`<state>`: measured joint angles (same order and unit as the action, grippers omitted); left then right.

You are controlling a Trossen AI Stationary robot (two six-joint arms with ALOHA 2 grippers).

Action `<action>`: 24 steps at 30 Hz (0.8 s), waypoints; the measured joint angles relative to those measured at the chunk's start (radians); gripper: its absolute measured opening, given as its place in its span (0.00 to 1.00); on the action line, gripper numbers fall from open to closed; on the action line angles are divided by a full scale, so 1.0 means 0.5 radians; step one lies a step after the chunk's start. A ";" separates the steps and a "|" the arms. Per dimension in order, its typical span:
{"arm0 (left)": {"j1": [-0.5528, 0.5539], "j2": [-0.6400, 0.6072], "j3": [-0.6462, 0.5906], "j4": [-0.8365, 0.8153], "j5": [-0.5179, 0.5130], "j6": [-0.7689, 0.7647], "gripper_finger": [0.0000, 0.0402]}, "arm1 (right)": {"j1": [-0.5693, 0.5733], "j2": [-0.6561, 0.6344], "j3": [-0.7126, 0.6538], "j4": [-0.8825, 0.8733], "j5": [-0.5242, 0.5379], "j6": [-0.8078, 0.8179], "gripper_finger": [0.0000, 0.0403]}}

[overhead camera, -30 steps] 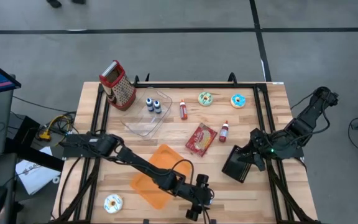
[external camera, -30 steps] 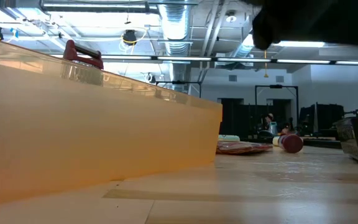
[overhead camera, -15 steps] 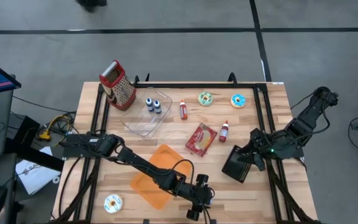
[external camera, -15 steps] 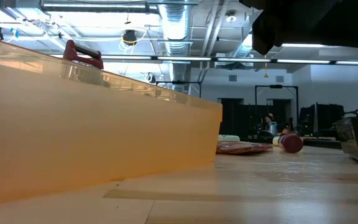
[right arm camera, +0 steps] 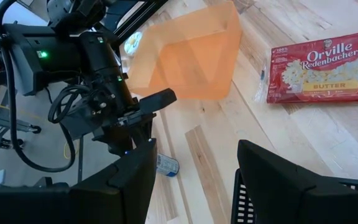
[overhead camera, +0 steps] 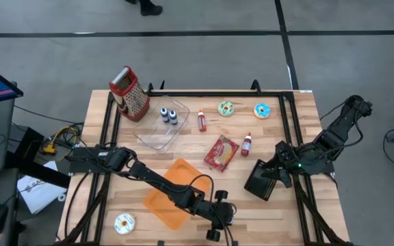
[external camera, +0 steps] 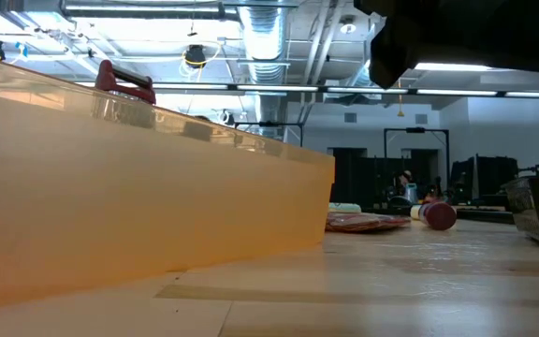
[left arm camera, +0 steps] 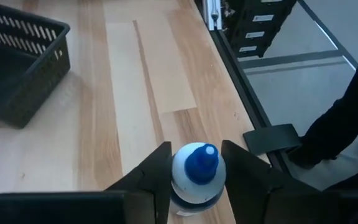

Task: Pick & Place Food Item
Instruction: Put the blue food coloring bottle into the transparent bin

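Left wrist view: I'm watching the left gripper (left arm camera: 194, 171) pinching a blue-capped bottle (left arm camera: 195, 174) between its fingers (left arm camera: 156, 171); the right gripper (right arm camera: 191, 180) is waiting spread.

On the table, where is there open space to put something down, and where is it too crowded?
Free: the bare wood between the orange container and the black basket, and the near right corner of the table. Crowded: the far half, with the grater, clear tray, bottles, donuts and popcorn bag. The left gripper works the near edge.
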<state>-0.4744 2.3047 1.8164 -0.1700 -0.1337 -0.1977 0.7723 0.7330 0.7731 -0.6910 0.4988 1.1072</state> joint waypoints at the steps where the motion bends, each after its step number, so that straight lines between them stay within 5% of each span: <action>1: 0.000 0.000 0.000 0.000 -0.012 -0.014 0.27 | 0.000 0.000 0.000 0.000 0.000 -0.001 0.54; 15: 0.086 -0.202 -0.002 -0.168 -0.350 -0.231 0.27 | 0.000 0.000 -0.001 -0.001 0.014 -0.015 0.54; 24: 0.303 -0.591 -0.001 -0.825 -0.778 -0.653 0.27 | 0.000 -0.001 -0.001 -0.001 0.070 -0.037 0.54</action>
<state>-0.3228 2.0091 1.8160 -0.5823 -0.5229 -0.5240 0.7723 0.7326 0.7727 -0.6914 0.5337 1.0889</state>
